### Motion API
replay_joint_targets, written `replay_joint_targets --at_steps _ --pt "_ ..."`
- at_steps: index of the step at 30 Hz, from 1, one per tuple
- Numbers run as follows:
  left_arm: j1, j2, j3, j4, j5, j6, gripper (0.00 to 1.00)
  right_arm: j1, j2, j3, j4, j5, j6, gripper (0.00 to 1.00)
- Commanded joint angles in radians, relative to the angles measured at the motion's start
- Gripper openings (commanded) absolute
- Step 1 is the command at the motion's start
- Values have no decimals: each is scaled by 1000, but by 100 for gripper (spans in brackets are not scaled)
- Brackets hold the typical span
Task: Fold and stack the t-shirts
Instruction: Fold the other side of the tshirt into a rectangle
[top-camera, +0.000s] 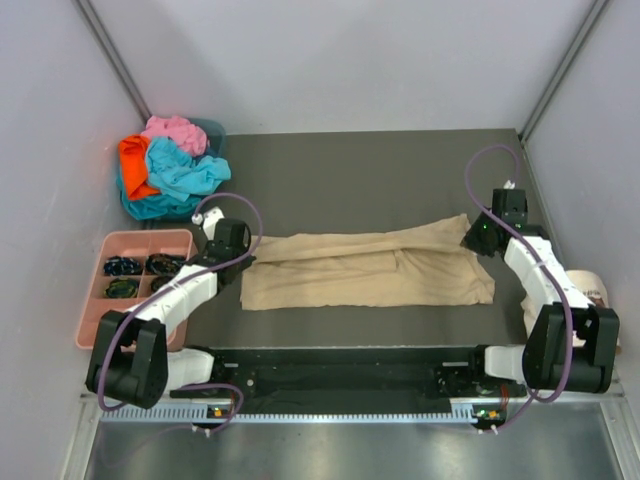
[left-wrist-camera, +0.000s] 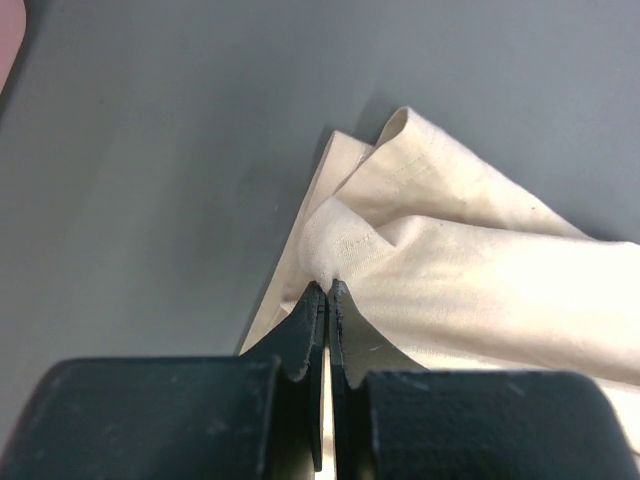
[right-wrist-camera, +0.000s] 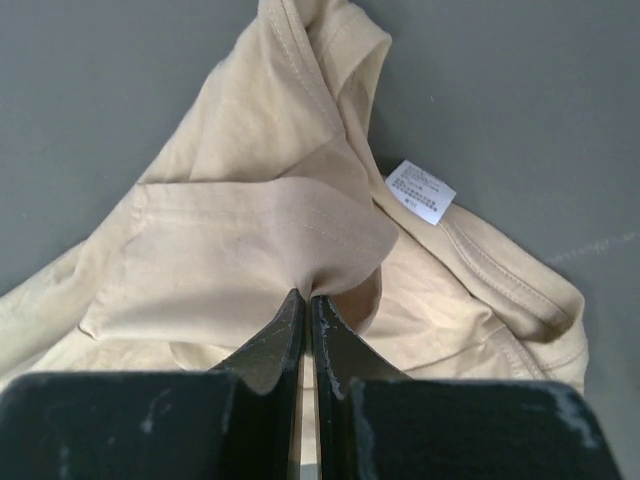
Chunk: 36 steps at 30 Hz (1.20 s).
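The tan shirt (top-camera: 370, 268) lies folded lengthwise into a long, wrinkled band across the middle of the worktop. Its left end is pinched in the left claw (left-wrist-camera: 327, 285) and its right end in the right claw (right-wrist-camera: 305, 293). The turquoise shirt (top-camera: 185, 172), orange shirt (top-camera: 133, 165) and pink shirt (top-camera: 175, 132) sit crumpled in one heap at the far left corner.

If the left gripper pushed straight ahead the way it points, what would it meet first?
The tan t-shirt pinched in the left gripper; beyond that, probably the grey table.
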<state>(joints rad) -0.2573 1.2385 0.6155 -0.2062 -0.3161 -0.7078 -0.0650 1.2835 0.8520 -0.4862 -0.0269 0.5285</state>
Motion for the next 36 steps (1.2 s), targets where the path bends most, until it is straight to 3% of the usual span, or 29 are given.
replay_joint_targets --at_steps 1,36 --pt "-3 -34 -22 -16 -34 -16 0 8 -44 -11 14 21 13 0" --pt "-5 -40 -37 -61 -67 -59 0 8 -116 -54 -22 97 39 0"
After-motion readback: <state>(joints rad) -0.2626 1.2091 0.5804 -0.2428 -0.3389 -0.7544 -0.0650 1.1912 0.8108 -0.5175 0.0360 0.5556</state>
